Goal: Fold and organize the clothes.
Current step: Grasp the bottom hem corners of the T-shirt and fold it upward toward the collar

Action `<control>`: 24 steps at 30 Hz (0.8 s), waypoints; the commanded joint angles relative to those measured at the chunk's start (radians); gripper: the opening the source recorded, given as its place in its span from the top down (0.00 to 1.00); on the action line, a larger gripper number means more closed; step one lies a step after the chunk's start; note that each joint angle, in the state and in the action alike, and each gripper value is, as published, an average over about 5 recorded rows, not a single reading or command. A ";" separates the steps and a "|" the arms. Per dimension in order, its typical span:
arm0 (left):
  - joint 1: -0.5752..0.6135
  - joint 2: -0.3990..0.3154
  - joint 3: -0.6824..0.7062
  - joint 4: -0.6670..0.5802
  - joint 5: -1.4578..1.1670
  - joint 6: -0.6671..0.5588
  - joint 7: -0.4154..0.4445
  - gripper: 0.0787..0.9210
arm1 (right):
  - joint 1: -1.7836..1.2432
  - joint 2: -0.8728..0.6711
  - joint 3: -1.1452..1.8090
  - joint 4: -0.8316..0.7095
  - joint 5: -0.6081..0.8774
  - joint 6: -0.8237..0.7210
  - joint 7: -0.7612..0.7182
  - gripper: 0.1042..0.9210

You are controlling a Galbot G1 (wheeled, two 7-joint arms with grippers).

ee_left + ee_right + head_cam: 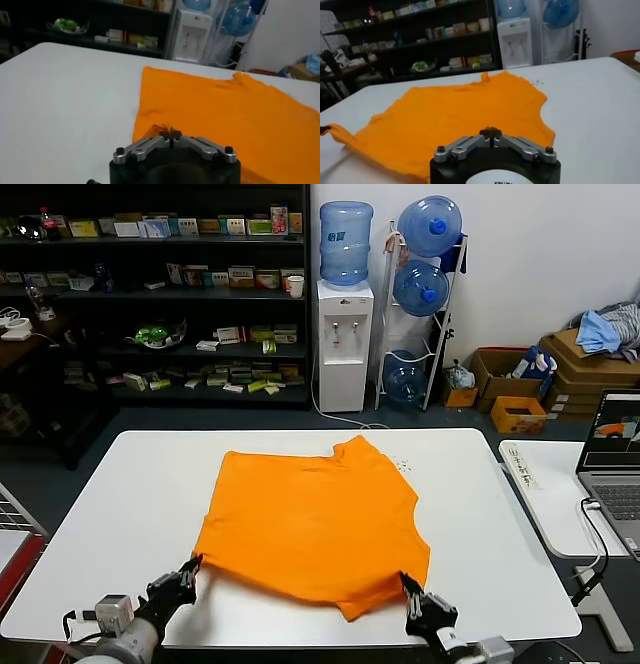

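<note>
A white rectangular table (140, 484) stands on a dark grey floor (250, 419). Behind it, black shelving (160, 294) holds small boxes beside a white water dispenser (344, 344), a rack of blue water bottles (422, 289), and brown cardboard boxes (510, 389) against a white wall (540, 254).

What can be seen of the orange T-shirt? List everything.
The orange T-shirt is plain bright orange, soft, cotton-looking cloth; no lettering shows on the upturned side. It lies spread mostly flat on the white table, already folded in part, with a collar or sleeve bump at its far edge. The left claw is shut on its near left corner, and the right claw is shut on its near right corner. Both corners are pulled into small points, and slight wrinkles run along the near hem.
</note>
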 commanded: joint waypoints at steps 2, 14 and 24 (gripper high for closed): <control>-0.297 0.039 0.096 0.181 -0.068 -0.070 0.040 0.98 | 0.327 -0.009 -0.066 -0.136 0.117 -0.017 0.033 0.98; -0.425 -0.042 0.227 0.320 -0.026 -0.106 0.029 0.98 | 0.471 0.016 -0.155 -0.269 0.147 -0.080 0.051 0.98; -0.440 -0.048 0.228 0.345 -0.001 -0.076 0.024 0.78 | 0.489 0.038 -0.182 -0.306 0.137 -0.118 0.001 0.77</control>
